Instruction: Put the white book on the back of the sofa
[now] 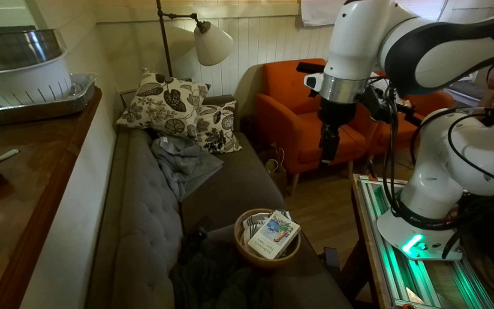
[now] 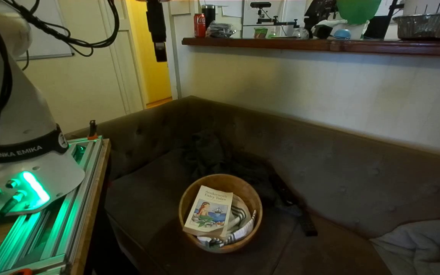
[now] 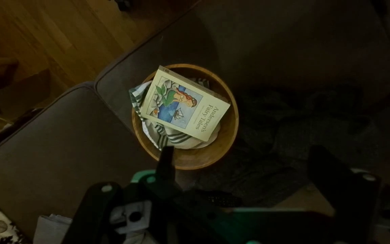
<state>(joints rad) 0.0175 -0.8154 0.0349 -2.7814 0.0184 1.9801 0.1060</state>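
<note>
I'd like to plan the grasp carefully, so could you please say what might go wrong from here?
The white book lies over a striped cloth, so the gripper might pinch both. One corner also overlaps the rim of the bowl, which a low grasp could knock or perhaps tip.

In both exterior views the sofa (image 1: 230, 184) lies in dim light and a green light (image 1: 412, 243) on the robot's base (image 1: 396, 232) colours the metal rails (image 1: 425, 281), whereas the wrist view is even darker, with the gripper (image 3: 241, 152) in the foreground appearing almost black and blurred.
</note>
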